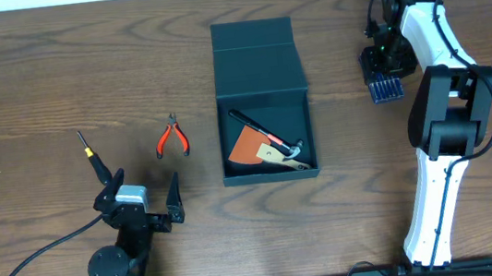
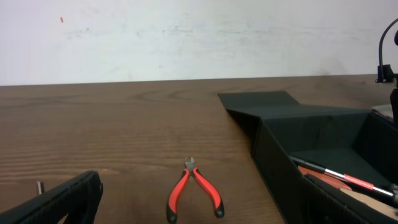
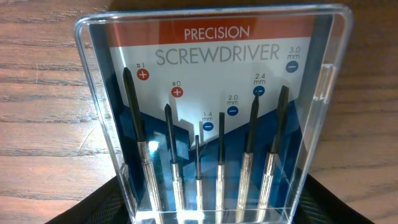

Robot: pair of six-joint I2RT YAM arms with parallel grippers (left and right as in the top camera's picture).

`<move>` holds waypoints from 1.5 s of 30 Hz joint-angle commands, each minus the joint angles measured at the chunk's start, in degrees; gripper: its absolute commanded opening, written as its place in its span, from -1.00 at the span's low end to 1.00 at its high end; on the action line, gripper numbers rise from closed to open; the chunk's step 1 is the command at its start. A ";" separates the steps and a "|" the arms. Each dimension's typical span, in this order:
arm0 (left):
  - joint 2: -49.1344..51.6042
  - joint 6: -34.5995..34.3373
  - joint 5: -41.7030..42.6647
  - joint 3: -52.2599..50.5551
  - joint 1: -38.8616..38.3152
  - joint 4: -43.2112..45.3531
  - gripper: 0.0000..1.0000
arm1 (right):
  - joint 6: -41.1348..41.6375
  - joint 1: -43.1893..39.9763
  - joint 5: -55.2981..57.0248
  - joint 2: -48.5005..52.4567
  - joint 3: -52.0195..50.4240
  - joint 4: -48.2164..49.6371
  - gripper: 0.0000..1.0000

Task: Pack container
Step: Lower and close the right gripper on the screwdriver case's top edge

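Screwdriver set [image 3: 214, 124] up close, right fingers [image 3: 102, 202] straddling it, likely for a lift toward the open container [image 1: 270, 178]. Clamped yet? Looks like it. Meanwhile left fingers [image 1: 174, 197] spread wide near the pliers [image 1: 171, 137].

Centre of the brown wooden table [image 1: 34, 69] sits the dark teal cardboard box [image 1: 255, 58], lid folded back behind it, a small black-handled hammer [image 1: 287, 155] inside. Red-handled pliers [image 1: 172, 137] lie left, a yellow-and-black screwdriver [image 1: 90, 151] farther left, and a clear plastic precision-screwdriver case [image 1: 385, 87] right.

The clear screwdriver case [image 3: 211, 112] holds a card reading "PRECISION" along its top edge, "SCREWDRIVER" beneath, then "#1", "#0", "1.4 mm", "2.0 mm", "2.4 mm", "3.0 mm".
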 commanded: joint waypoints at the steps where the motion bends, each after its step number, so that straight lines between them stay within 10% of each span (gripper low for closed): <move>1: -0.35 -0.28 1.25 -0.90 -0.35 -2.05 0.96 | -0.52 0.37 -0.28 1.64 0.52 -0.04 -0.08; 45: -0.35 -0.26 1.25 -0.90 -0.35 -2.05 0.97 | -0.09 0.37 -0.28 0.90 6.47 -2.40 -0.17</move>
